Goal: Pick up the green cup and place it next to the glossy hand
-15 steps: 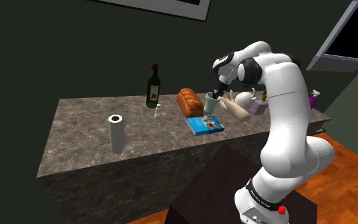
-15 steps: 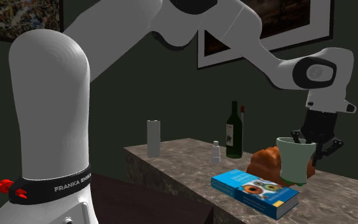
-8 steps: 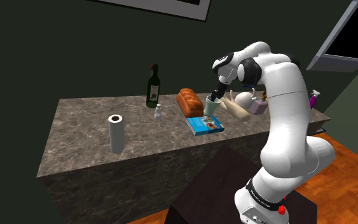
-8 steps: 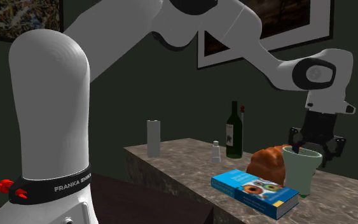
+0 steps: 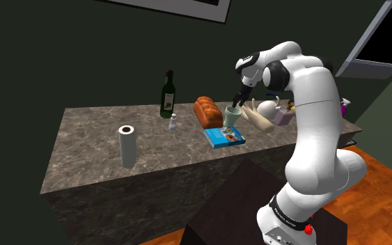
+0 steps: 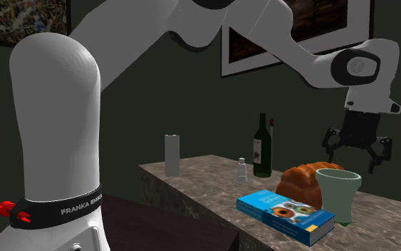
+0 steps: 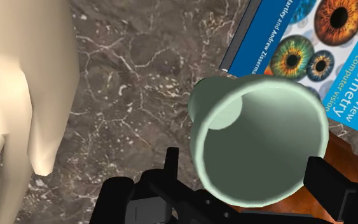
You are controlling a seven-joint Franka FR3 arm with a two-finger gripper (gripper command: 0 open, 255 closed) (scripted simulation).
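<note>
A: What's nearest?
B: The blue book. Just behind it the green cup stands upright. Maybe it touches the book's corner, I can't tell.
A: Is the gripper holding it?
B: No. Its fingers are spread wide above the rim, empty.
A: And farther?
B: The pale hand lies near, on the shoulder view's right. The bread sits behind.
A: What could go wrong?
B: A low swing could clip the rim and tip the cup.

Marbled stone counter — matt cup
</note>
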